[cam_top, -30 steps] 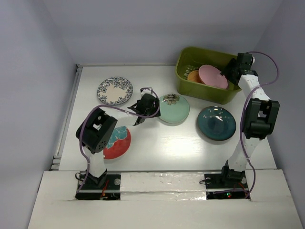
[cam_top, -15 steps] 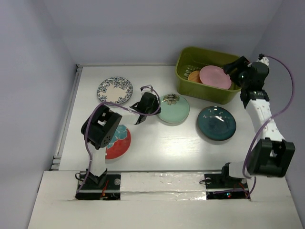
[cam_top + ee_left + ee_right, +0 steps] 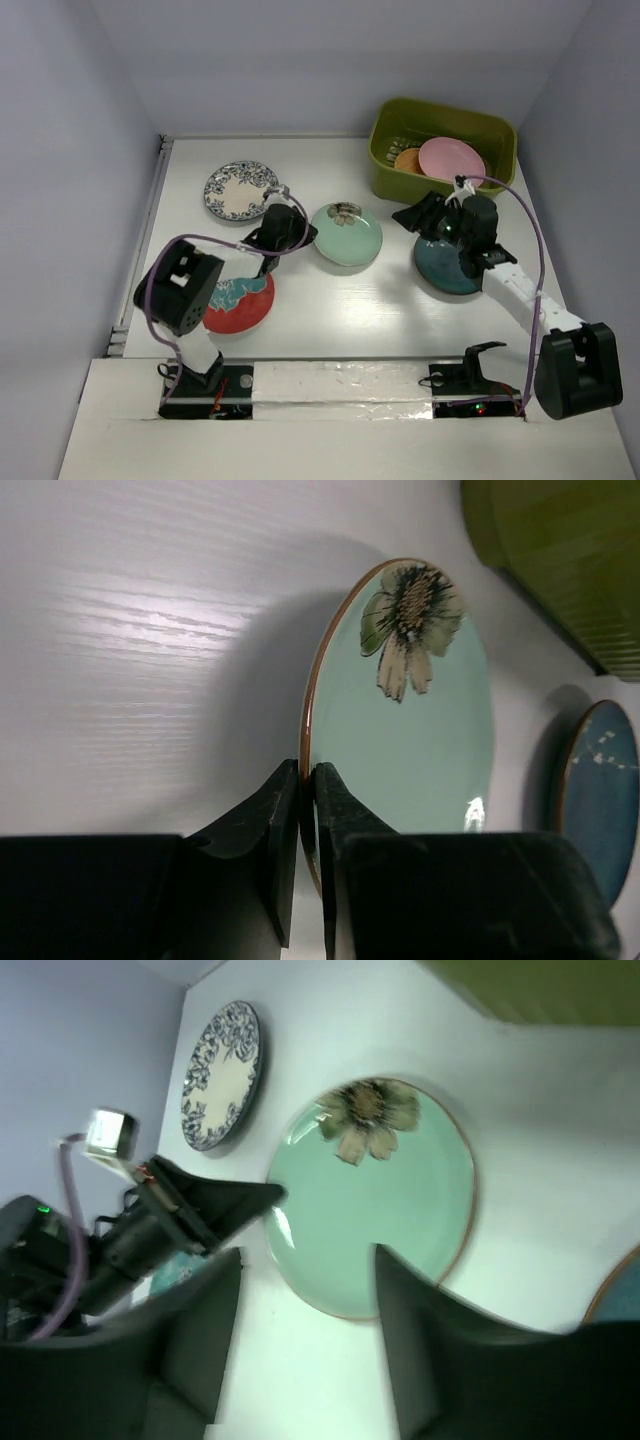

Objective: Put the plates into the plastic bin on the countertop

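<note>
My left gripper (image 3: pixel 306 233) is shut on the left rim of the mint green plate (image 3: pixel 348 236) with a flower print. In the left wrist view both fingers (image 3: pixel 278 820) pinch that rim, and the plate's face shows at a slant. My right gripper (image 3: pixel 405 217) hangs open above the countertop (image 3: pixel 330 300), between the mint plate and the dark teal plate (image 3: pixel 452 270), with nothing between its fingers (image 3: pixel 200 1330). The olive plastic bin (image 3: pixel 390 180) holds a pink plate (image 3: pixel 451 160) and an orange plate (image 3: pixel 406 160). A white plate with a dark floral rim (image 3: pixel 241 190) and a red-and-teal plate (image 3: pixel 238 303) lie at the left.
Pale lilac walls close in the countertop at the back and both sides. My right forearm (image 3: pixel 510 290) crosses over the dark teal plate. The left arm's elbow (image 3: pixel 180 290) sits above the red-and-teal plate.
My left gripper closed on the mint plate's rim, and the plate shifted a little to the left. My right arm swung from the bin down toward the middle, over the dark teal plate.
</note>
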Motion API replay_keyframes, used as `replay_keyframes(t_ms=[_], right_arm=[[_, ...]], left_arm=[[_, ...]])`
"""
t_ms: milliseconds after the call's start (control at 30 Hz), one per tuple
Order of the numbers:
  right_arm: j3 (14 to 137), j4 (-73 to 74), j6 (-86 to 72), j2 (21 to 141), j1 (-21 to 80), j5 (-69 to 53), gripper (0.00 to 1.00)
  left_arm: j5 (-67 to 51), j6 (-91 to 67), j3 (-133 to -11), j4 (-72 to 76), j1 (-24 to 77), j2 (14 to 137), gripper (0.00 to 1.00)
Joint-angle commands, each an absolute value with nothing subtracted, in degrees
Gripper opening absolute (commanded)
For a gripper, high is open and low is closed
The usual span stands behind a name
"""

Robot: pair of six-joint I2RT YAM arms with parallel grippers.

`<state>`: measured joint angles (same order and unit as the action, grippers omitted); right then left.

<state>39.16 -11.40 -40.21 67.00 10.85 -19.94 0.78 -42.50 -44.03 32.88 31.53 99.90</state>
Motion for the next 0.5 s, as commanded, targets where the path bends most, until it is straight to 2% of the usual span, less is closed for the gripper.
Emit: replay_keyframes(t_ms=[0,67,167,333,467], right_arm=[[35.8,-19.1,-40.0,63.0,10.8,-22.7,0.65],[34.0,-19.0,-39.6,62.6,10.8,-22.9,0.81],[32.9,-19.2,-39.0,63.9,11.9,-23.3,0.92],[32.3,-23.4,-39.5,68.2,13.2,-27.7,0.97],[32.7,-24.8,-39.5,72.5,13.8,-26.6,0.98]], left_arm=[[-3.1,-42.7,-41.4,37.3,30.0,90.9,0.00],[-4.4,-43.7,-39.8,37.5,29.4,86.4,0.00],[-6.7,-45.0,-38.2,37.9,28.9,80.9,0.00],[-11.3,-46.8,-36.6,38.1,28.4,74.5,0.00],[-13.9,-49.1,-34.9,40.4,27.8,70.4,0.00]])
